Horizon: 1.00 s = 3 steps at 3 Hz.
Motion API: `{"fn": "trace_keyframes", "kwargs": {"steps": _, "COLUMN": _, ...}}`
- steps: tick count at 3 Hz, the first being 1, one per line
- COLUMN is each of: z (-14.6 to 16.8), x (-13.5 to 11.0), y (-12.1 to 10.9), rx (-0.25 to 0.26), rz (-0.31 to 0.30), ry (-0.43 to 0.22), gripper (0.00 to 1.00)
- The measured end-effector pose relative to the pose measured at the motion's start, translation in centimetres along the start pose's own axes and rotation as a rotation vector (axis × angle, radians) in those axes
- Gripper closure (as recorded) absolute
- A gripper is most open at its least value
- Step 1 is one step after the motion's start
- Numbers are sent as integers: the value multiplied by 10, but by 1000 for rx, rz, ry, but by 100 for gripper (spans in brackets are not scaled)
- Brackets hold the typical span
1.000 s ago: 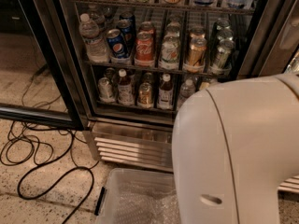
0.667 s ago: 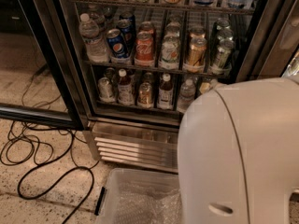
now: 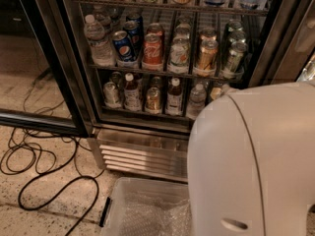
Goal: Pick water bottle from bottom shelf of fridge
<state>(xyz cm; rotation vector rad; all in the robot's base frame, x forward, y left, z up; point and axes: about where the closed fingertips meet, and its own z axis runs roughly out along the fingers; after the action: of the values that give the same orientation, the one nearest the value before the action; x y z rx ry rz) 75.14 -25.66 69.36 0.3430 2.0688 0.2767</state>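
The fridge stands ahead with its black frame and wire racks. On the bottom shelf a small clear water bottle with a white cap stands right of centre. It is beside two dark-liquid bottles and some cans. The large white housing of my arm fills the lower right and covers the shelf's right end. My gripper is not in view.
A bigger clear bottle and soda cans stand on the rack above. A ribbed steel grille runs under the fridge. A clear plastic bin with bubble wrap sits on the floor in front. Black cables lie at the left.
The white arm housing has shifted slightly down and to the right. The bottles and cans have not moved.
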Motion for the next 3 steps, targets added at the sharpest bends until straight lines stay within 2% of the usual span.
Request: {"fn": "trace_keyframes", "kwargs": {"steps": 3, "z": -15, "x": 4, "y": -1, "rx": 38, "rz": 12, "ry": 26, "gripper": 100}}
